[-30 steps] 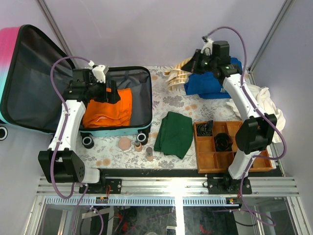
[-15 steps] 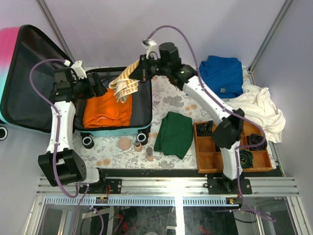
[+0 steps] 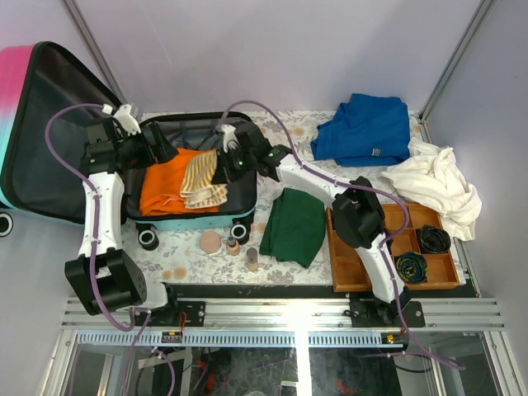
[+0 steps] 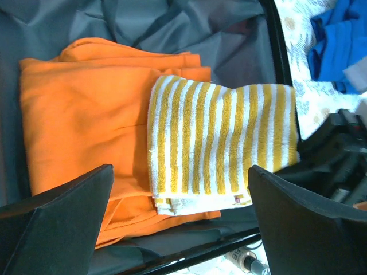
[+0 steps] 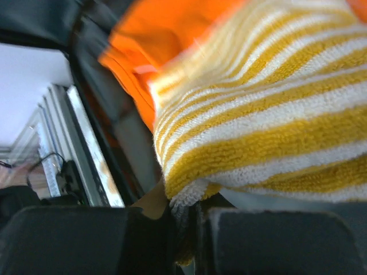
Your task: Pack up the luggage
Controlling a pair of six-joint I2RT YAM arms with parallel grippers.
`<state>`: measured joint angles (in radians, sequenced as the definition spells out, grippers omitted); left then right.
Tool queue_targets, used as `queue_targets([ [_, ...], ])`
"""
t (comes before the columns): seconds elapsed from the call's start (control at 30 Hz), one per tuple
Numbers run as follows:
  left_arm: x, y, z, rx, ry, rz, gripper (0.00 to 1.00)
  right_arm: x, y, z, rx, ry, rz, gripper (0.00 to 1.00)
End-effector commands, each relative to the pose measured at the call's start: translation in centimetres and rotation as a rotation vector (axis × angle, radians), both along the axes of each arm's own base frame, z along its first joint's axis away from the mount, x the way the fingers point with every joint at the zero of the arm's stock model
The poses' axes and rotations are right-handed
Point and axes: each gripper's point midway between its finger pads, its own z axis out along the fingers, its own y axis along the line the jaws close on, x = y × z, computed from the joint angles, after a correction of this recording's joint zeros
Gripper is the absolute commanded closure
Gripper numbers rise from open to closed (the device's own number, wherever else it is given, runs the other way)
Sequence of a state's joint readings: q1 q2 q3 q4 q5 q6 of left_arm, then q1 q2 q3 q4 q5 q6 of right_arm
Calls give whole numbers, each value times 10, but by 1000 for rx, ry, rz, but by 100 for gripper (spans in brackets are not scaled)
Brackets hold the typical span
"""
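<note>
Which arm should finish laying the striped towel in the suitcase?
Right. The right gripper is shut on the striped towel, which lies on the orange cloth in the suitcase. The left gripper is open, holding nothing.

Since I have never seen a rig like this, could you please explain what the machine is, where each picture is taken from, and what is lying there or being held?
These are two robot arms, left and right, bolted at the near edge of the table. One picture comes from a fixed camera overhead; the other two from a camera on each wrist. The open luggage holds a folded orange garment. The right fingers are shut on a yellow-striped towel lying on that garment; the left fingers hang open over the luggage. On the table lie a green cloth, a blue garment, a white cloth and a wooden tray with coiled cables.
</note>
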<state>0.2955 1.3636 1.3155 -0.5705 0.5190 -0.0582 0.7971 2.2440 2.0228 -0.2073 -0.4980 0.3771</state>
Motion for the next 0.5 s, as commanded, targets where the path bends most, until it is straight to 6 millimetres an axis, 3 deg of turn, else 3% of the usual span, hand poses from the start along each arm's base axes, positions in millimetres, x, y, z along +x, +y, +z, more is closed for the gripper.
queue_targets([
  [0.0,-3,-25,3,-12,-52,-156,0,11,-36,30,12,-67,-111,100],
  [0.2,-14,-75,-30,67,24,-348,8,11,-78,0,-159,-58,-192,100],
  [0.3,-18,-97,-44,99,51,-411,17,8,-93,-11,-226,-47,-200,100],
  [0.47,-11,-108,-55,86,72,-435,35,-1,-108,-19,-288,-48,-190,100],
])
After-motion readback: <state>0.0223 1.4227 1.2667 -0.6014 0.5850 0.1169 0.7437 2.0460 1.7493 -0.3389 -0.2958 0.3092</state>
